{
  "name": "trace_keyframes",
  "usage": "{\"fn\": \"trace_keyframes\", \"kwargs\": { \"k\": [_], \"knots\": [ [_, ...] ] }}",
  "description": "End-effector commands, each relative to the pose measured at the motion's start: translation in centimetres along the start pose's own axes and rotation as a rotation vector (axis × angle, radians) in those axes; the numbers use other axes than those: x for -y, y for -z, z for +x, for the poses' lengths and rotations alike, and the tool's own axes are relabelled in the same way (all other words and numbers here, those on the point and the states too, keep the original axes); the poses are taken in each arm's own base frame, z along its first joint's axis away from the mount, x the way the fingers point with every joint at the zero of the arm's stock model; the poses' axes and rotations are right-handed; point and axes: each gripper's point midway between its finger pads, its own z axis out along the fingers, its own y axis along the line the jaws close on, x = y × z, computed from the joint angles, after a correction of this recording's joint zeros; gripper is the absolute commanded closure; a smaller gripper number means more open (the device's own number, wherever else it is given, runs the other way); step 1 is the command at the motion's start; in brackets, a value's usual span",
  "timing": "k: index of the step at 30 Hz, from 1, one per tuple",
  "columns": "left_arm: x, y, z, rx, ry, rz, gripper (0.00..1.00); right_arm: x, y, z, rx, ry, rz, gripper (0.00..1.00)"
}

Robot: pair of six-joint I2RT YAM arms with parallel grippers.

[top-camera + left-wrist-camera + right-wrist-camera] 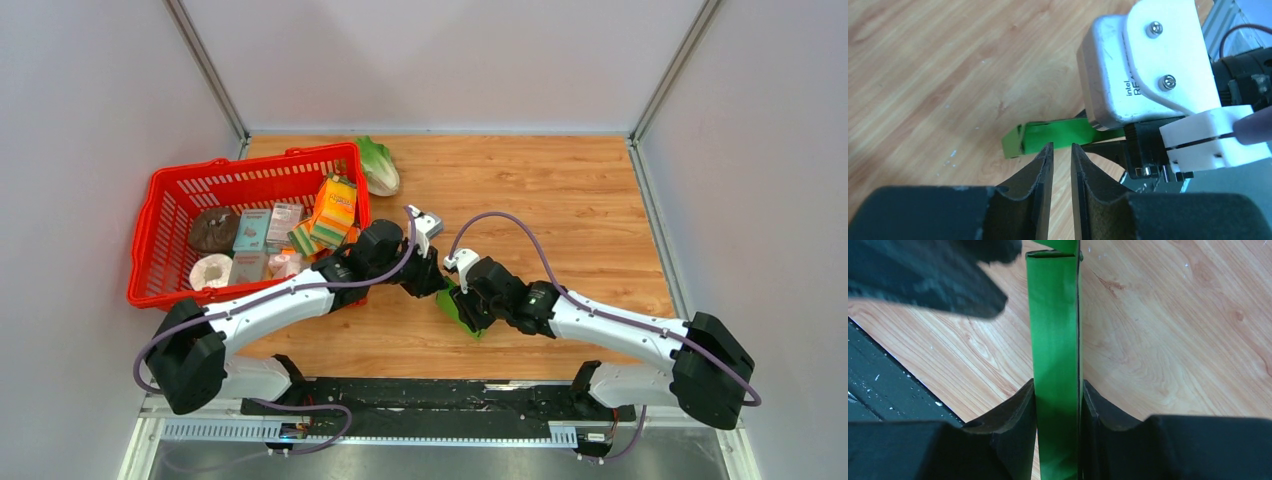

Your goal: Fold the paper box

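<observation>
Wooden table point(560, 200), paper box point(1055, 330) along right pincer point(1058, 389)

- My left hand point(430, 279) and right hand point(470, 298) meet mid-table point(570, 200), nearly touching.
- The green paper box point(458, 310) shows beneath my right hand.
- A red basket point(250, 163) with groceries sits on the left, a lettuce point(378, 166) just beside its far corner.

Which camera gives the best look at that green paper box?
The right wrist view: the paper box fills its centre, clamped in the right gripper. The left wrist view shows one end; the top view, a sliver.
</observation>
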Motion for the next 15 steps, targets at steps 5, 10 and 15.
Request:
{"fn": "trace_keyframes", "kwargs": {
  "k": [5,10,15],
  "knots": [
    [-0.2,-0.5,-0.1,-0.016,-0.04,0.014,0.73,-0.5,0.5,-2.3,0.08,0.012,-0.025,0.64],
    [-1.4,0.1,-1.1,0.024,-0.071,-0.069,0.71,-0.4,0.5,-2.1,0.072,0.014,-0.02,0.65],
    [-2.4,-0.4,-0.9,-0.028,-0.054,-0.103,0.64,-0.5,0.7,-2.2,0.079,0.013,-0.026,0.66]
  ]
}}
